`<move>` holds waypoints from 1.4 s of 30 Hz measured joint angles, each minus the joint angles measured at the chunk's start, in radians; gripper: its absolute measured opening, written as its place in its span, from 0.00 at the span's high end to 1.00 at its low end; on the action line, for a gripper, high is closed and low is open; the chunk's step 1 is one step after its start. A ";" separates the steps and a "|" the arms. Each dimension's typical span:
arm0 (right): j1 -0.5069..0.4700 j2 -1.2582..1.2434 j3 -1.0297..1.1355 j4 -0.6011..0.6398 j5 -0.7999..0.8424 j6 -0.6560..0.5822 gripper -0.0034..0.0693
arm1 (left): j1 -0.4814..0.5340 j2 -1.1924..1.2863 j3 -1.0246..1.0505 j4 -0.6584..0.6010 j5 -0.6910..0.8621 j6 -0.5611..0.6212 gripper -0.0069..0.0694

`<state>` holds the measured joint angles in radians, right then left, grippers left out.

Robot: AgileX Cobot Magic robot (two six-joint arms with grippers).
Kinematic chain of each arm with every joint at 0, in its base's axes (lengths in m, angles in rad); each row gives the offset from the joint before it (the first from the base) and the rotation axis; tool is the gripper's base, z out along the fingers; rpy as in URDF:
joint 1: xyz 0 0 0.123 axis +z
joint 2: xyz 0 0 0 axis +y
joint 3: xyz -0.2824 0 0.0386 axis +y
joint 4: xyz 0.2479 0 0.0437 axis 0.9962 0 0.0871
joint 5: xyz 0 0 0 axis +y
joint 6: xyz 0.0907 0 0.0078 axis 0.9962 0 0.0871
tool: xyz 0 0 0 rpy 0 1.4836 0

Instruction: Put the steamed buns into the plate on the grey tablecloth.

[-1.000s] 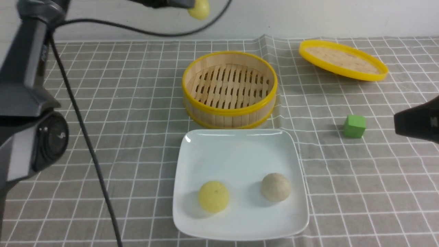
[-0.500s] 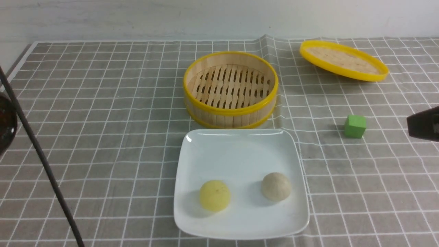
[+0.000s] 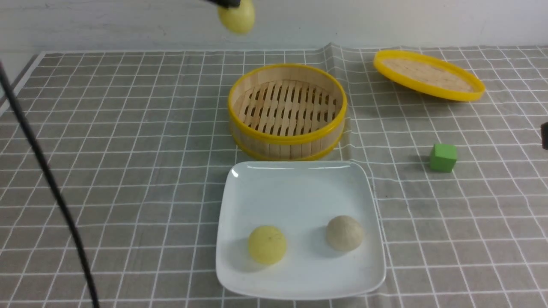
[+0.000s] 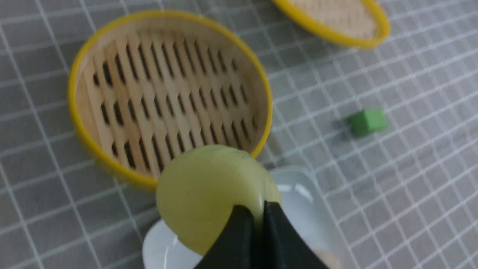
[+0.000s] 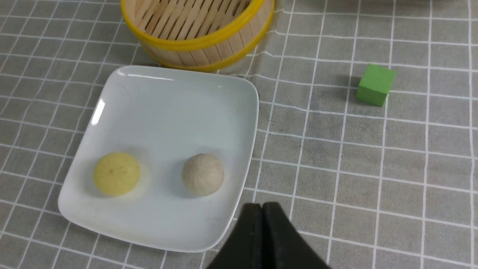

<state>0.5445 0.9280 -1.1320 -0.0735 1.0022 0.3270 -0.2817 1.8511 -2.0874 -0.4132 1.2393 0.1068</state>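
Observation:
A pale yellow steamed bun [image 4: 209, 190] hangs in the air, pinched at its edge by my left gripper [image 4: 258, 213], whose fingers are shut on it. In the front view that bun [image 3: 236, 17] shows at the top edge, high above the back of the grey tablecloth [image 3: 128, 128]. The white square plate [image 3: 299, 184] lies in front of the steamer and holds a yellow bun [image 3: 267, 244] and a beige bun [image 3: 344, 232]. My right gripper [image 5: 262, 211] is shut and empty, above the cloth well right of the plate, at the front view's right edge.
An empty bamboo steamer [image 3: 287, 111] stands just behind the plate. Its yellow-rimmed lid [image 3: 428, 75] rests tilted at the back right. A green cube [image 3: 443, 157] sits right of the plate. A black cable [image 3: 47, 179] crosses the left side.
The left arm has swung out of the front view's left side; the held bun left the picture, then reappeared at the top. The right gripper drew back towards the right edge.

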 joint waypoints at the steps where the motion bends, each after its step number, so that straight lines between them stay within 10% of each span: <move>1: 0.000 0.000 -0.001 0.000 0.000 0.000 0.97 | -0.009 -0.034 0.072 -0.005 0.000 0.022 0.89; 13: 0.000 0.000 -0.001 0.000 0.038 0.004 0.97 | -0.092 -0.130 0.713 -0.153 -0.272 0.267 0.89; 26: 0.000 0.000 -0.001 0.000 0.091 0.004 0.96 | -0.092 -0.006 0.812 -0.260 -0.451 0.387 0.85; 36: 0.000 -0.117 -0.001 0.004 0.253 0.004 0.96 | -0.092 0.003 0.812 -0.245 -0.419 0.345 0.42; 42: 0.000 -0.281 0.001 0.008 0.259 0.006 0.96 | -0.092 -0.096 0.774 -0.096 -0.312 0.285 0.33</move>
<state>0.5445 0.6471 -1.1315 -0.0657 1.2609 0.3333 -0.3740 1.7553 -1.3130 -0.5091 0.9275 0.3917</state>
